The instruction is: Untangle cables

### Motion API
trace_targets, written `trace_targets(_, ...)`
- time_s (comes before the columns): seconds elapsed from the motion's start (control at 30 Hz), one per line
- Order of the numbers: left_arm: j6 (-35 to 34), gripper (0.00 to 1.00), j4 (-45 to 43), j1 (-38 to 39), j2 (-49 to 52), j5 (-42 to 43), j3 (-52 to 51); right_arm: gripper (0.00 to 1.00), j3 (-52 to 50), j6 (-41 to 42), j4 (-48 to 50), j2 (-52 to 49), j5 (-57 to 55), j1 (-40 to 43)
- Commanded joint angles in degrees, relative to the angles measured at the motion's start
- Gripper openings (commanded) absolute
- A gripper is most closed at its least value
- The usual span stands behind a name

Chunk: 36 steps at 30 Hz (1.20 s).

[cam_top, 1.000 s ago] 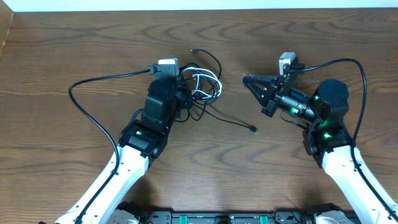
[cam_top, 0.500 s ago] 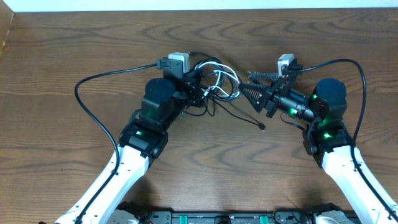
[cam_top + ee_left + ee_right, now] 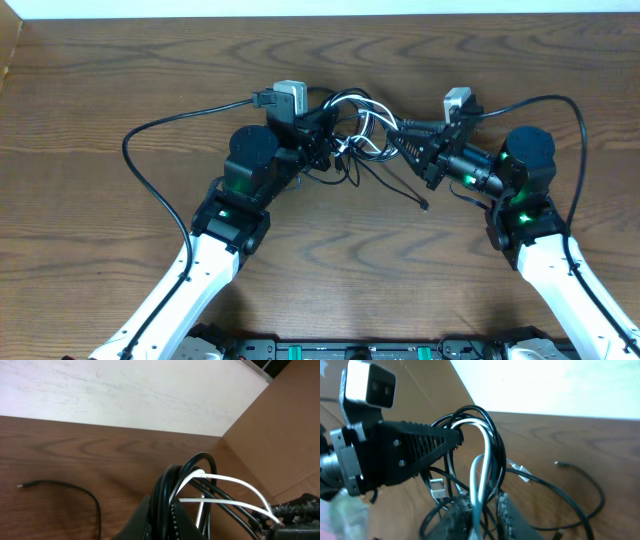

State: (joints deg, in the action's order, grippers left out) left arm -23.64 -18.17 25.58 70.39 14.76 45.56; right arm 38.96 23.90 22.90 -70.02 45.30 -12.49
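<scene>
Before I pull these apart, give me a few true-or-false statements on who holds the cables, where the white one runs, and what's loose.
1. The left gripper holds the bundle. True.
2. The bundle lies flat on the table, untouched. False: it is held up between both grippers.
3. The white cable runs between the jaws of the right gripper. True.
4. Every cable in the bundle is black. False: one is white.
5. A loose black cable end lies on the table in front of the right gripper. True.
</scene>
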Motion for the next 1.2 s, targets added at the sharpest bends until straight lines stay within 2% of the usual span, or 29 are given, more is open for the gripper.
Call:
trace_targets(0.0,-0.7,0.08,-0.6,-0.1,-0.2,1.2,0.8,0.01,0.8,-0.9,0.0,0.2,-0.2,-0.3)
trace_targets(0.1,-0.4,0.08,-0.2,-0.1,-0.2,-0.2,0.8,0.01,0.8,-0.8,0.1,0.3,-0.2,-0.3)
trace_targets(0.17,-0.4,0.08,1.6,-0.1,-0.2,-4.2,0.8,0.01,0.8,-0.5,0.1,0.3,-0.2,-0.3)
trace_targets(0.2,-0.5,0.08,4.2,-0.1,0.0,-9.7,0.8,0.01,0.8,0.4,0.4,0.3,-0.1,-0.3)
trace_targets(0.3,-0.5,0.08,9.1,-0.1,0.0,-19.3,0.8,0.01,0.8,2.3,2.1,0.3,0.8,-0.3)
trace_targets(0.4,-0.5,0.08,13.1,-0.1,0.0,-26.9,0.8,0.01,0.8,2.4,4.9,0.3,3.6,-0.3)
trace_targets(0.47,-0.5,0.08,14.7,-0.1,0.0,-29.2,0.8,0.01,0.8,2.4,5.2,0.3,3.9,-0.3)
trace_targets(0.63,-0.8,0.08,14.9,-0.1,0.0,-29.0,0.8,0.01,0.8,2.1,3.8,0.3,2.6,-0.2)
trace_targets(0.73,-0.9,0.08,14.2,-0.1,0.0,-25.7,0.8,0.03,0.8,1.2,3.4,0.3,2.6,-0.2)
trace_targets(0.8,-0.9,0.08,13.5,-0.1,0.0,-22.3,0.8,0.13,0.8,0.2,3.0,0.3,2.6,-0.2)
trace_targets(0.87,-0.6,0.08,12.6,-0.1,0.0,-19.2,0.8,0.30,0.8,-0.6,2.6,0.3,2.6,-0.2)
trace_targets(1.03,-0.6,0.08,11.2,-0.1,0.0,-15.8,0.8,0.55,0.8,-0.9,2.6,0.3,2.7,-0.7)
trace_targets(1.1,-0.7,0.08,10.7,-0.1,0.0,-13.6,0.8,0.57,0.8,-1.8,2.5,0.3,3.0,-0.9)
trace_targets(1.17,-0.7,0.08,8.7,-0.1,0.0,-10.8,0.8,0.46,0.8,-3.9,1.9,0.3,2.8,-1.4)
